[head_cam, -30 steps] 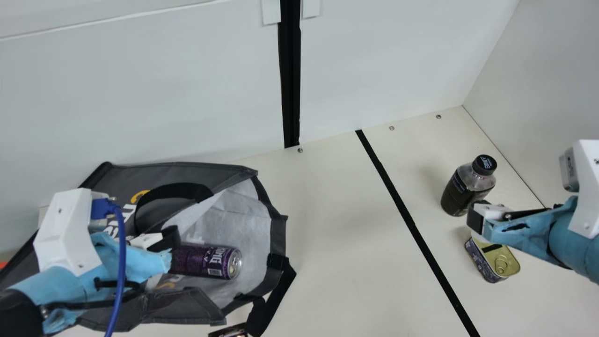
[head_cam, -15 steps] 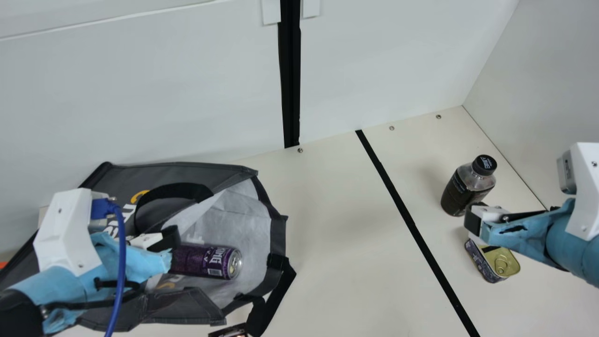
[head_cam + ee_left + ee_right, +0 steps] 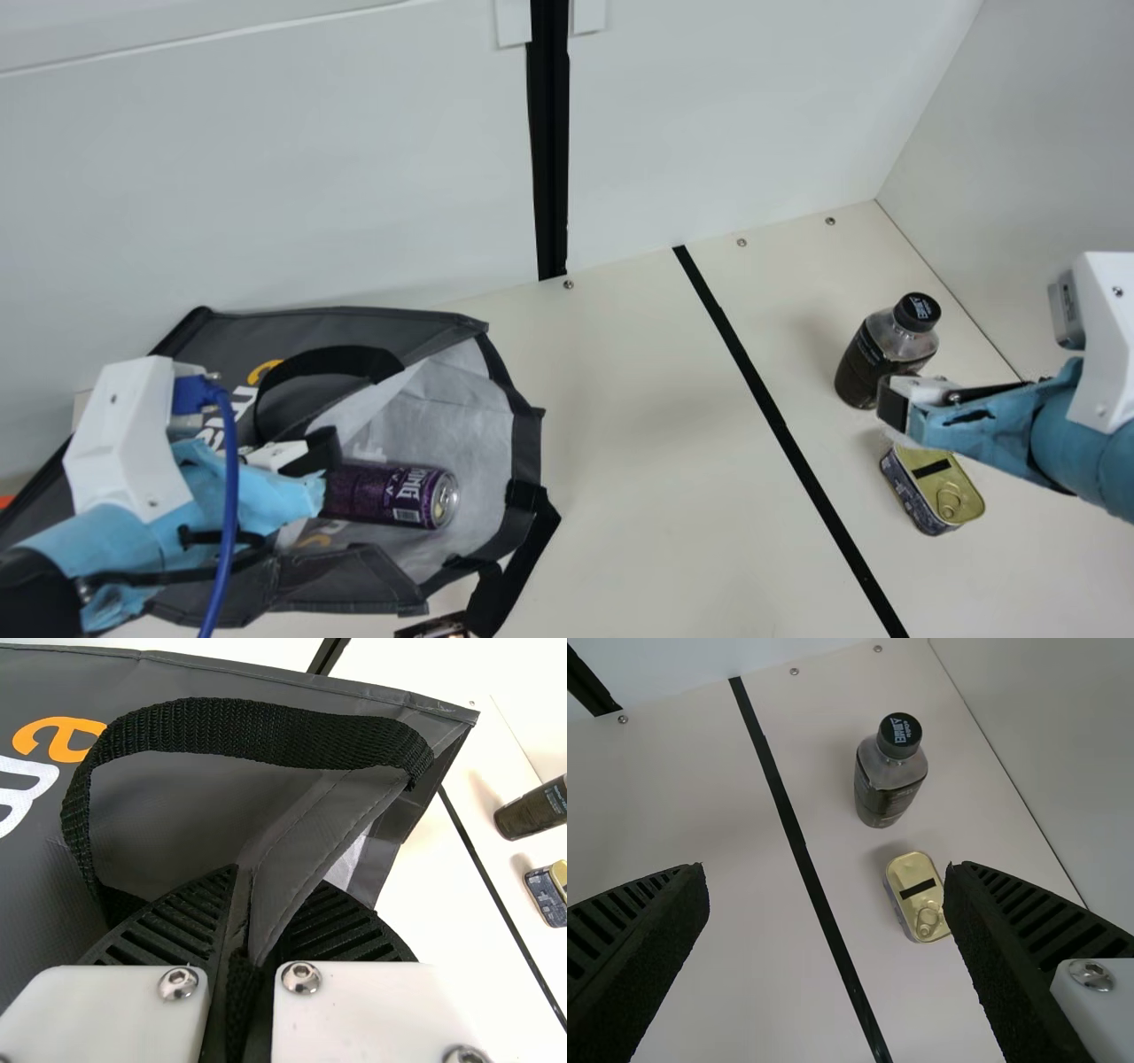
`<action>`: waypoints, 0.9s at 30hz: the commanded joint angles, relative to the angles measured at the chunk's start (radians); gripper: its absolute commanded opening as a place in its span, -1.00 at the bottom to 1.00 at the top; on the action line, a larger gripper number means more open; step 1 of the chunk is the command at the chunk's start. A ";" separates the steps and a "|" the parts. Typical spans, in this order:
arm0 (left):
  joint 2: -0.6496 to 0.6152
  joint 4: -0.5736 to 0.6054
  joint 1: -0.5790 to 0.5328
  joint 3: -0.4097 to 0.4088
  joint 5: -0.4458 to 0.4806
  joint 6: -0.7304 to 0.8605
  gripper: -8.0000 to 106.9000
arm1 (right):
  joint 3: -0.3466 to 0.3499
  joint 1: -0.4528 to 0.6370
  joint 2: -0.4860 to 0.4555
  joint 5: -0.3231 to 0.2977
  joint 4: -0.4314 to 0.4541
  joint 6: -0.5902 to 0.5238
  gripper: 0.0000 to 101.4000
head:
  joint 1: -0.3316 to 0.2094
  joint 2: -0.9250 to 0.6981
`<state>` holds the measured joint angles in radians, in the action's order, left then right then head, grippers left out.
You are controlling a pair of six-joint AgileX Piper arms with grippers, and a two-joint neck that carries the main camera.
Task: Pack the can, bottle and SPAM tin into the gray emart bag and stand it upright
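Main view, bag: the gray emart bag [image 3: 399, 328] lies on its side at eight o'clock, mouth open towards between three and four.
Can: the purple can [image 3: 399, 496] lies in the bag's mouth on the pale lining, tab end outward.
Bottle: the dark bottle [image 3: 873, 359] stands upright at three o'clock, near the side wall [image 3: 1019, 177].
Tin: the SPAM tin [image 3: 948, 492] sits on the surface [image 3: 664, 496] at four o'clock, near the bottle, apart from it.
Stripe: a black stripe [image 3: 780, 425] runs along the surface between the bag and the other two goods.
In the way at the bag: the left gripper [image 3: 321, 450] and blue cable [image 3: 232, 496] cross in front of it; a black handle [image 3: 332, 359] arches over its panel.
In the way at the bottle: the right gripper [image 3: 893, 406] overlaps its lower part.
Bottom edge, near six o'clock: a dark object [image 3: 434, 627], cut off; I cannot tell what.
Left wrist view, jaws: pressed together on the bag's gray edge and black webbing; bottle and tin appear beyond the bag.
Right wrist view, jaws: wide apart; the bottle's whole outline and the gap between bottle and tin are visible.
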<state>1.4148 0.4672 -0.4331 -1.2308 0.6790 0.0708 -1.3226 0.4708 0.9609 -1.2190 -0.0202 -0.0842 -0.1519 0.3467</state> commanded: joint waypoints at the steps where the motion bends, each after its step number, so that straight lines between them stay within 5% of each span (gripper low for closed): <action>1: 0.000 0.000 0.000 0.000 0.000 0.000 -1.00 | -0.010 0.006 0.009 -0.001 -0.001 -0.006 0.87 | -0.023 0.002; 27: 0.000 0.000 0.000 0.000 0.000 0.000 -1.00 | -0.184 0.181 0.230 -0.001 -0.049 -0.100 0.87 | -0.023 0.002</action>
<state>1.4148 0.4672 -0.4331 -1.2308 0.6790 0.0708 -1.5015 0.6512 1.1812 -1.2182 -0.0662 -0.1845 -0.1519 0.3467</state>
